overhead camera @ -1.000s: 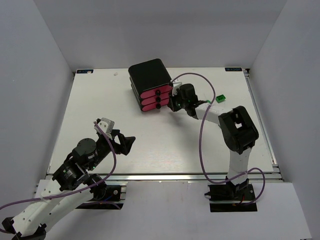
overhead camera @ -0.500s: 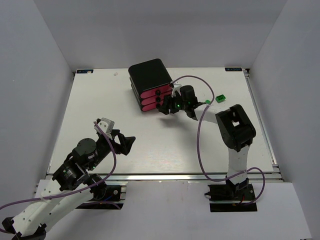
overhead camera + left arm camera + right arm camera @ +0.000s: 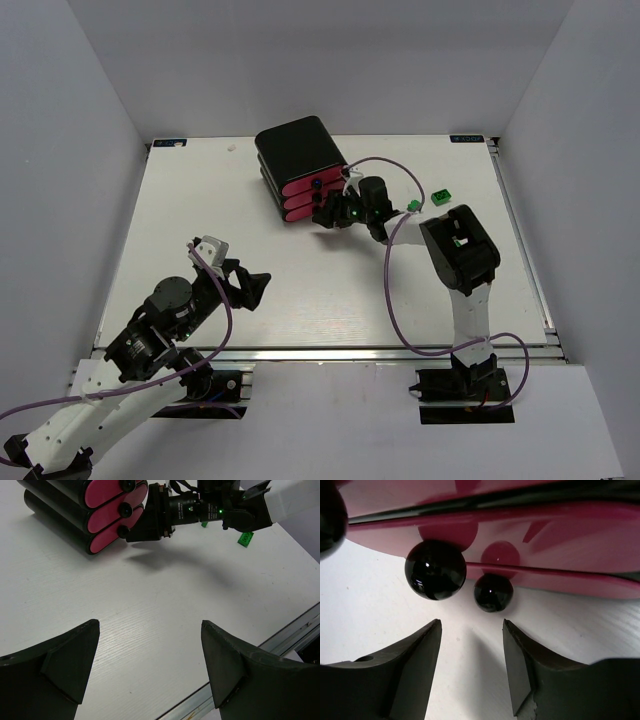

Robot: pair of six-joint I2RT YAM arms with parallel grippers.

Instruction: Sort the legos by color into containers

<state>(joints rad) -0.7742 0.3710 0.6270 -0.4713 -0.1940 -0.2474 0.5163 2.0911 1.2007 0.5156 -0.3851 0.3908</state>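
Note:
The black cabinet (image 3: pixel 295 148) stands at the back middle of the table with three pink drawers (image 3: pixel 303 195) stacked in it, all shut. My right gripper (image 3: pixel 323 216) is open, low on the table, right in front of the drawer fronts. In the right wrist view its open jaws (image 3: pixel 471 625) sit just short of the lower knob (image 3: pixel 493 592), with a bigger-looking knob (image 3: pixel 435 570) to the left. Two green legos (image 3: pixel 441 195) (image 3: pixel 413 206) lie behind the right forearm, and another green piece shows at the arm's elbow. My left gripper (image 3: pixel 256 288) is open and empty, hovering near the front left. No red lego shows.
A tiny pale piece (image 3: pixel 230 148) lies near the back edge, left of the cabinet. White walls close in the table on three sides. The left wrist view shows the cabinet (image 3: pixel 60 515), the right arm (image 3: pixel 200 510) and a green lego (image 3: pixel 245 538) beyond my open left gripper (image 3: pixel 150 630).
My right gripper has moved left and lower, closer to the drawer knobs, and its arm has swung in behind it. The left arm has not moved.

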